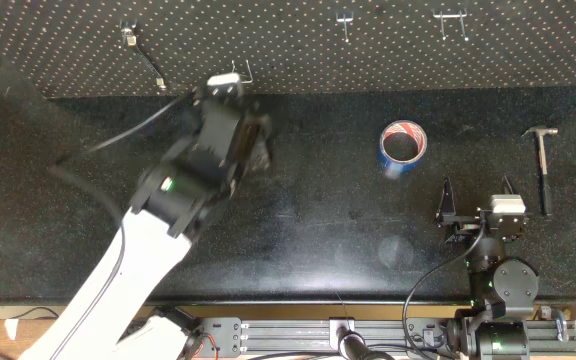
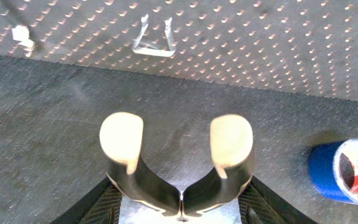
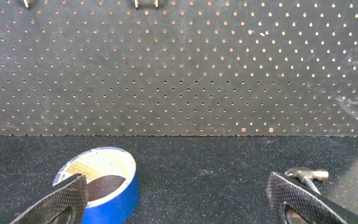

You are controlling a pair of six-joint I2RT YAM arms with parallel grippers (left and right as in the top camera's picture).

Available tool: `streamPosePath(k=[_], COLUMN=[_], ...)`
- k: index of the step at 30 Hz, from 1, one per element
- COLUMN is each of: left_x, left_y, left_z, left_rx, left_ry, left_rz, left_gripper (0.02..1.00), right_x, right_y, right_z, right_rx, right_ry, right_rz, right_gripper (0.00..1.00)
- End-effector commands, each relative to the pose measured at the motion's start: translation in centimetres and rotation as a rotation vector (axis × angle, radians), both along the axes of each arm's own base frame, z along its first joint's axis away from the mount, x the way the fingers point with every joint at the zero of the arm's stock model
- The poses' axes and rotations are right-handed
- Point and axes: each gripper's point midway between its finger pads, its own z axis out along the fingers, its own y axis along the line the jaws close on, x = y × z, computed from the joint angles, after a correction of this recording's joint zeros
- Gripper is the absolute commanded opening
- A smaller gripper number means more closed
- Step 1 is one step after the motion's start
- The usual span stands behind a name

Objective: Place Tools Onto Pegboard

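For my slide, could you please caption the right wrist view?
Open end effector facing the pegboard, blue tape roll and hammer on the mat.

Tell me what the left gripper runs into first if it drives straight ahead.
Likely the pegboard, close to the wire hook. The left gripper is closed on a tool, and the mat between looks free; depth and height are hard to judge.
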Motion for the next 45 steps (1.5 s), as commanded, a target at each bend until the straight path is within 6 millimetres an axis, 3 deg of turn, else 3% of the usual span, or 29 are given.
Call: streamPosePath(k=[1,4,7,12,16,33,41,43,44,45], left_x=[-2.4,1.4,4.0,9.1,10.7,13.1,14.1,14.1,14.1,14.1], left_y=[3.4,5.7,6.5,5.2,4.3,4.7,3.5,3.4,3.4,3.4], left_z=[-3.1,-0.7,1.1,2.4,2.8,1.6,-1.7,-1.9,-1.9,-1.9], left_rx=[0.066,0.138,0.119,0.135,0.098,0.078,0.086,0.09,0.09,0.09], left_ry=[0.002,-0.222,-0.351,-0.506,-0.576,-0.619,-0.554,-0.546,-0.546,-0.546], left_rz=[0.083,0.258,0.354,0.327,0.332,0.364,0.306,0.302,0.303,0.302], left_gripper=[0.029,0.029,0.029,0.029,0.029,0.027,0.031,0.224,0.255,0.371], right_x=[0.0,0.0,0.0,0.0,0.0,0.0,0.0,0.0,0.0,0.0], right_y=[-0.3,-0.3,-0.3,-0.3,-0.3,-0.3,-0.3,-0.3,-0.3,-0.3], right_z=[-0.2,-0.2,-0.2,-0.2,-0.2,-0.2,-0.2,-0.2,-0.2,-0.2], right_rx=[-0.007,-0.007,-0.007,-0.007,-0.007,-0.007,-0.007,-0.007,-0.007,-0.007], right_ry=[0.002,0.002,0.002,0.002,0.002,0.002,0.002,0.002,0.002,0.002], right_rz=[-0.012,-0.012,-0.012,-0.012,-0.012,-0.012,-0.012,-0.012,-0.012,-0.012], right_gripper=[0.932,0.932,0.932,0.93,0.932,0.932,0.932,0.932,0.932,0.934])
